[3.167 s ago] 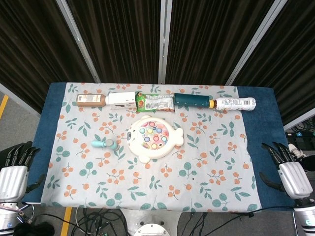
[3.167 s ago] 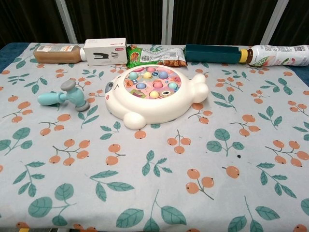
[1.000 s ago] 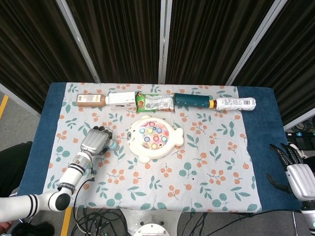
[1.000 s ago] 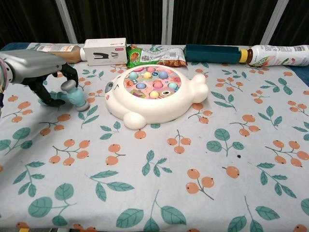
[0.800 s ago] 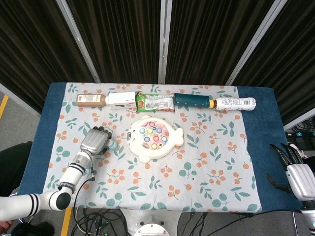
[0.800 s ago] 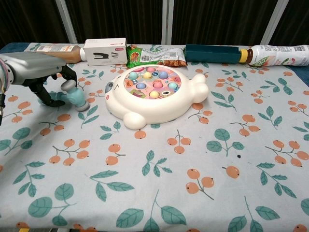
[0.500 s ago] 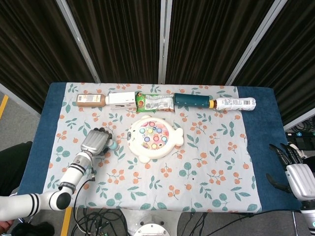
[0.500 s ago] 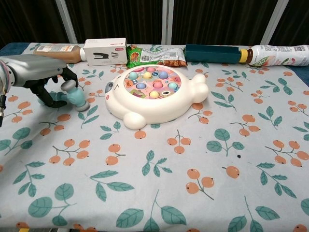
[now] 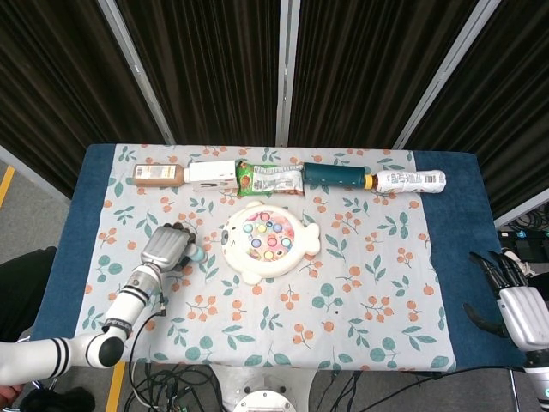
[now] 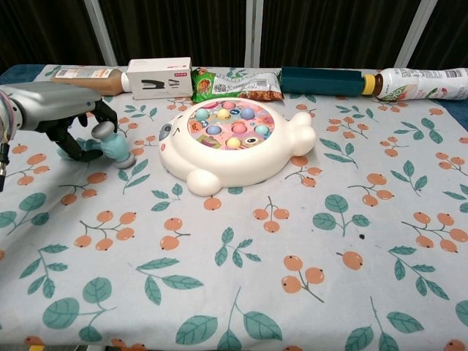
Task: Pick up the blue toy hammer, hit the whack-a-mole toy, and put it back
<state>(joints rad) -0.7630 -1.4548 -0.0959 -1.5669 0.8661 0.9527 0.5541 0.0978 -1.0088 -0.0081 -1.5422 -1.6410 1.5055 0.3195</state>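
The blue toy hammer (image 10: pixel 113 146) lies on the floral cloth left of the whack-a-mole toy (image 10: pixel 234 142), a white fish-shaped board with pastel pegs. My left hand (image 10: pixel 55 110) covers the hammer's handle, and its fingers curl down around it. Only the hammer's head and a bit of the handle show past the fingers. In the head view the left hand (image 9: pixel 165 249) hides most of the hammer (image 9: pixel 196 254), with the toy (image 9: pixel 268 240) just to its right. My right hand (image 9: pixel 519 309) hangs off the table's right edge, fingers apart and holding nothing.
Along the back edge lie a brown bottle (image 9: pixel 157 174), a white box (image 9: pixel 212 172), a snack bag (image 9: pixel 270 179), a dark teal tube (image 9: pixel 339 177) and a white bottle (image 9: pixel 412 181). The blue table (image 9: pixel 463 215) shows beyond the cloth.
The left hand came in from the table's left edge to the hammer. Over the last second its fingers have closed more tightly around the handle. The right hand has barely moved.
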